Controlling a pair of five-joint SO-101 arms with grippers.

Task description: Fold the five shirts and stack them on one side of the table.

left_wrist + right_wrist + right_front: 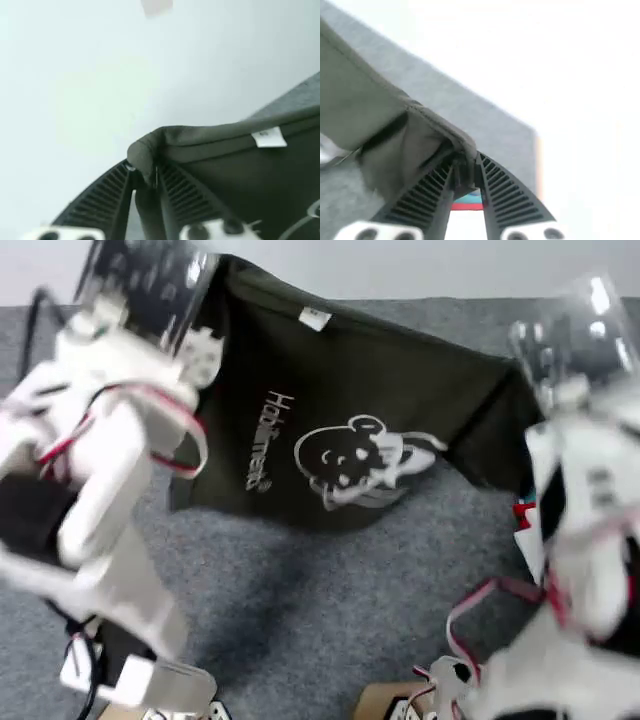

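Step looks like spreading the shirt [350, 410] flat before folding: it hangs by its top edge over the grey table [330, 620], so lower both ends level and together, with the edge taut, so the hem lands first without bunching. The left gripper [145, 172] is clamped on a bunched fold of the top edge, near the white label [269, 137], and the right gripper [465, 167] is clamped on the opposite corner. Both bites sit right at the fingertips, probably hem only, though it's hard to judge from the wrist views.
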